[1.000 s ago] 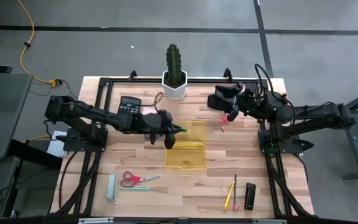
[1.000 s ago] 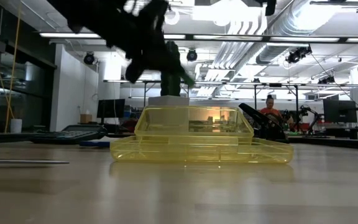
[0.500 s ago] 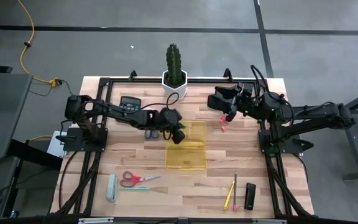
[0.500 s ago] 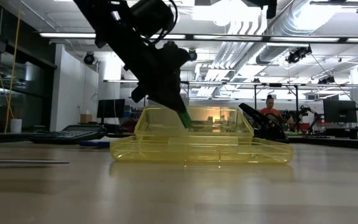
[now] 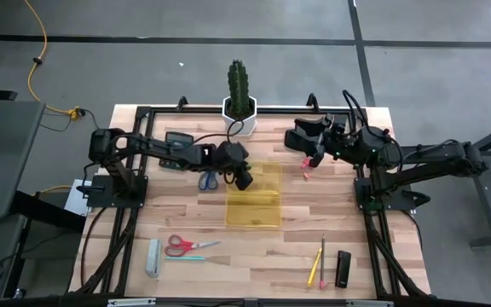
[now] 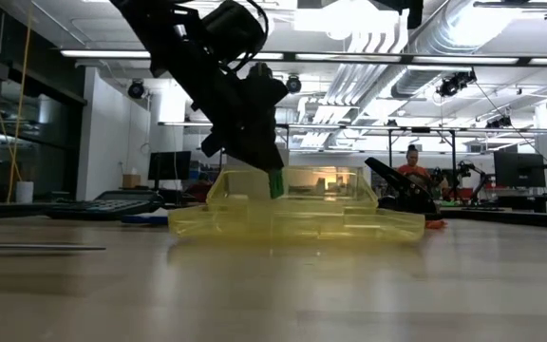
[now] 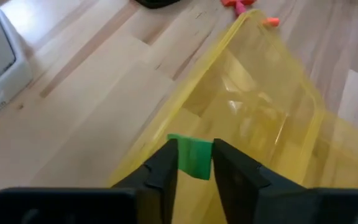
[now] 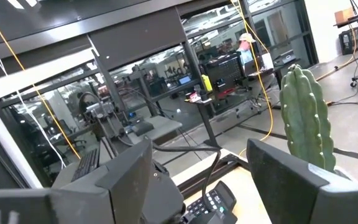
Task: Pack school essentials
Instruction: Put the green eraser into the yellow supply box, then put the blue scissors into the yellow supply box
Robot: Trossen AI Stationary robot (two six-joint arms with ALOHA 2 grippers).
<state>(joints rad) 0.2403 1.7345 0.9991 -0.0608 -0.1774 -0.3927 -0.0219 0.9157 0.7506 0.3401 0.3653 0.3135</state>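
While left gripper (image 7: 194, 163) pinches green piece (image 7: 193, 155) at yellow case (image 5: 258, 209) 10-o'clock rim, release risks outside drop; right gripper (image 8: 201, 163) wide, idle.

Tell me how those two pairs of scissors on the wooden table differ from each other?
The blue-handled scissors lie towards the back of the table, right beside the left arm's tool and the clear yellow plastic box. The red-handled scissors lie near the front edge, far from both arms, next to a light-blue pen. The red pair looks longer, its blades pointing sideways. Both lie flat on the wood, not yet packed.
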